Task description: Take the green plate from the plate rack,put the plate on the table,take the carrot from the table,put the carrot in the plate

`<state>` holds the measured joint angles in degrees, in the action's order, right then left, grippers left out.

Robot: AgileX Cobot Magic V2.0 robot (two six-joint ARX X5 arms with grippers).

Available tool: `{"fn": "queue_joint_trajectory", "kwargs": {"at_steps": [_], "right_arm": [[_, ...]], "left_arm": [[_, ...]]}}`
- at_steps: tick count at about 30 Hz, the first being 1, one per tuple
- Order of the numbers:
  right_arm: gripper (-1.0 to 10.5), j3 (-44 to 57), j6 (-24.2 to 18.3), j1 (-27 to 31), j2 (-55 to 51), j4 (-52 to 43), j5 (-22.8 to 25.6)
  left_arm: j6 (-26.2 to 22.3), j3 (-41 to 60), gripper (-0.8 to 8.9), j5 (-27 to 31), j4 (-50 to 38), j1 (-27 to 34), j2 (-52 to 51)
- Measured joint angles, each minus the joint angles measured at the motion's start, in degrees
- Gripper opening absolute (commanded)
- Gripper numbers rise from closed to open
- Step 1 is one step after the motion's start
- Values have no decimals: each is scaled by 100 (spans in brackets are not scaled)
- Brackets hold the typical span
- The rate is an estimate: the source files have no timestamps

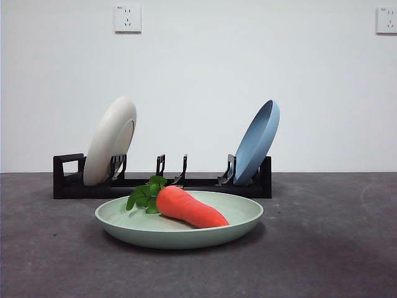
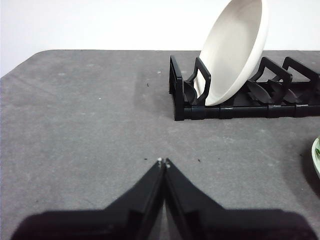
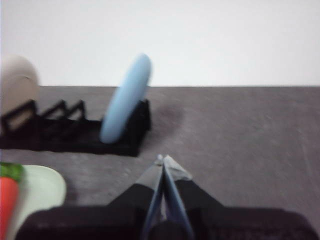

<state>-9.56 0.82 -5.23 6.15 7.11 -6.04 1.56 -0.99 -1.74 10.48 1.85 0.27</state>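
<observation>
The carrot [image 1: 188,207] lies in the green plate [image 1: 239,220] at lower centre, on the table [image 1: 335,248] before the plate rack [image 1: 68,180]; left gripper [image 2: 163,162] and right gripper [image 3: 162,160] clenched empty, task apparently complete.

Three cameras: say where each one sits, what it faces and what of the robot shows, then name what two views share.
Front view: low, at table height, facing the green plate holding the carrot, plate rack behind; no robot part shows.
Left wrist view: above the table, facing the rack's cream plate; shut left gripper shows.
Right wrist view: facing the blue plate; shut right gripper shows.
All three share the rack.
</observation>
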Motion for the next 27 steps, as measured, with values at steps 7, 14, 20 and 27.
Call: {"fn": "queue_joint_trajectory", "kwargs": {"at_steps": [7,14,20,27], "right_arm": [[2,654,275,0,-507,-107,33],[2,879,549,0,-588,146,28],[2,872,706,0,-592,212,31],[2,872,758,0,-592,212,31]], "left_arm": [[0,0,-3,0,0,0,0],[0,0,-3,0,0,0,0],[0,0,-3,0,0,0,0],[0,0,-3,0,0,0,0]]}}
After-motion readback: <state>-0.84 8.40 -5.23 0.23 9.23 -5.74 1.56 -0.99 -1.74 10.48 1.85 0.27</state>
